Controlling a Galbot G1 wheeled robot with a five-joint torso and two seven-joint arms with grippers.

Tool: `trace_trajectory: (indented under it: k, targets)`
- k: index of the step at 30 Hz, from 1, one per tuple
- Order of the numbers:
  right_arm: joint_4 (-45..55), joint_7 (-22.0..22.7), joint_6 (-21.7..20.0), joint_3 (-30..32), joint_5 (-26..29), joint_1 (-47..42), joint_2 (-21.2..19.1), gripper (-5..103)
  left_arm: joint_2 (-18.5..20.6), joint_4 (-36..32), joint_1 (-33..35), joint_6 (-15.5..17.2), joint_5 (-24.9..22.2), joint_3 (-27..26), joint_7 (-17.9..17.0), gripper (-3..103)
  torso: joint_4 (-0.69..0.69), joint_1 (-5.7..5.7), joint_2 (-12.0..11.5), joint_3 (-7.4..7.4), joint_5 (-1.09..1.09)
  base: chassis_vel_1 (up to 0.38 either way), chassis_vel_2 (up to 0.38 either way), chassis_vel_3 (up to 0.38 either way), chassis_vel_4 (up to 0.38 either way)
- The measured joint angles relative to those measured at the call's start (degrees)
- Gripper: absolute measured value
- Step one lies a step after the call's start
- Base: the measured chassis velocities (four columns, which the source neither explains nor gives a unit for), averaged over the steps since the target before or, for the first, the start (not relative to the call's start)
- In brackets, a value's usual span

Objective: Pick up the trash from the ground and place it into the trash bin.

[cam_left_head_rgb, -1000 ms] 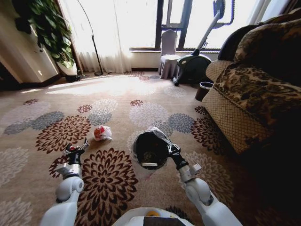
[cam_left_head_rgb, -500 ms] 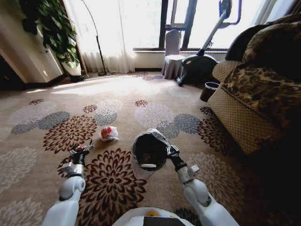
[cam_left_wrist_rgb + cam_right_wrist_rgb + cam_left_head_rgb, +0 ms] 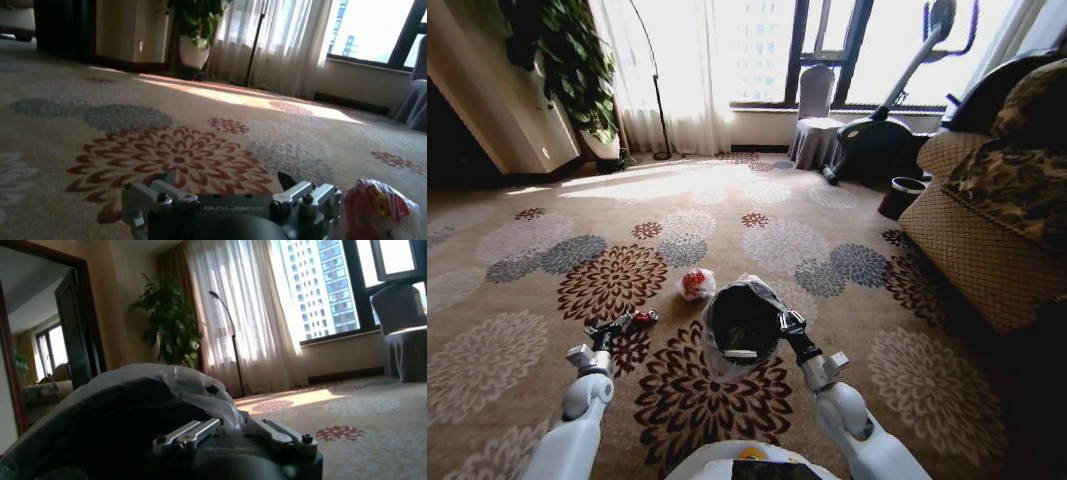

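Right gripper (image 3: 789,325): near centre, clamped on the rim of the trash bin (image 3: 743,320), held off the carpet (image 3: 517,345), bag-lined mouth facing the camera.
Left gripper (image 3: 622,322): near left, low over the carpet, fingers spread, nothing between them.
Wrapper (image 3: 695,284): crumpled white-and-red, on the carpet just beyond the bin, right of and farther than the left gripper.
Handling: probably light, soft, crinkly; best pinched across its bulging middle.
Far: sofa (image 3: 987,230) right, plant (image 3: 577,60) left.
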Motion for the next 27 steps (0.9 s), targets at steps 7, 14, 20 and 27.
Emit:
trace_trajectory:
  k: [7, 14, 20, 27]
  targets:
    - [0.1, 0.1, 0.1, 0.0, -0.2, -0.4, -0.2, 0, 1.2, 11.3, -5.7, -0.3, 2.0, 6.0, 3.5, 100, -0.07, 0.0, 0.0, 0.01, -0.01, -0.042, -0.035, 0.027, 0.02]
    - [-0.2, 0.1, 0.1, -1.5, 0.1, 0.6, -0.8, 0, 1.6, 18.4, -10.6, -1.2, 0.3, 10.4, 2.0, 100, -0.01, 0.01, 0.0, 0.01, -0.02, 0.0, 0.0, 0.0, 0.0]
    - [-0.7, 0.0, 0.1, -2.4, 0.6, 1.3, -1.5, 0, 1.1, 22.1, -14.1, -0.9, 1.2, 11.9, 0.2, 98, -0.04, 0.01, 0.0, 0.01, 0.0, 0.0, 0.0, 0.0, 0.0]
    - [-1.1, 0.0, 0.0, -2.8, 0.8, 1.3, -1.7, 0, 1.6, 26.2, -17.0, -1.0, 3.2, 13.8, 0.6, 78, -0.03, 0.01, 0.0, 0.01, 0.0, 0.0, 0.0, 0.0, 0.0]
